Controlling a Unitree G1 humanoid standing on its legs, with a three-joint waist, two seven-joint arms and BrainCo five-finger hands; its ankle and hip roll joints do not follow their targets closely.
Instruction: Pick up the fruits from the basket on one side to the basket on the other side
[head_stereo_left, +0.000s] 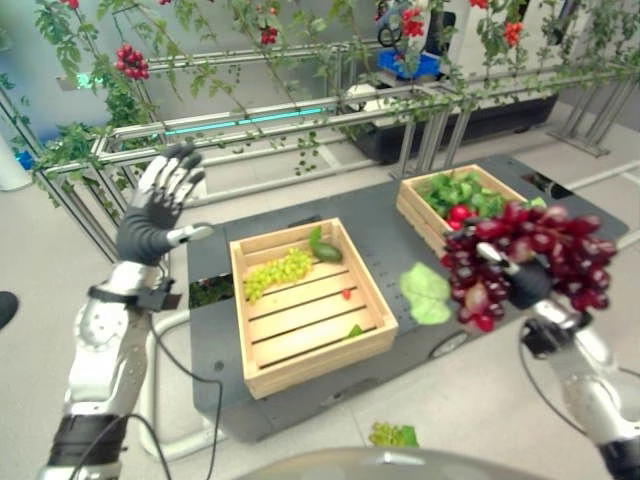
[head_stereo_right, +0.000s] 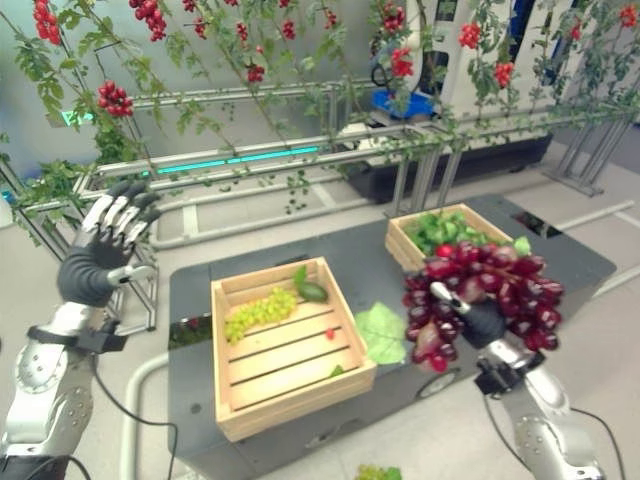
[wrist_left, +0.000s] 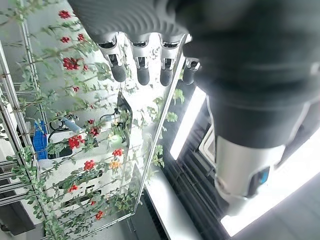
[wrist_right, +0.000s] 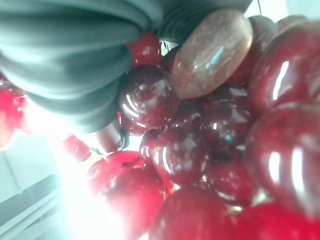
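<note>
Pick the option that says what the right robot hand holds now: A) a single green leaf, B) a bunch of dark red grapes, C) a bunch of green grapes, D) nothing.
B: the right robot hand is closed on a bunch of dark red grapes, lifted above the table edge, while the green grapes lie in the near crate.

Dark table (head_stereo_left: 215, 255), metal-framed vines with red berries (head_stereo_left: 131, 60) behind, green leaf (head_stereo_left: 427, 293).

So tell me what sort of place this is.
Probably a mock greenhouse or indoor demo farm: metal trellis rails hung with vines and red berry clusters, plus wooden crates of fruit on a dark platform.
</note>
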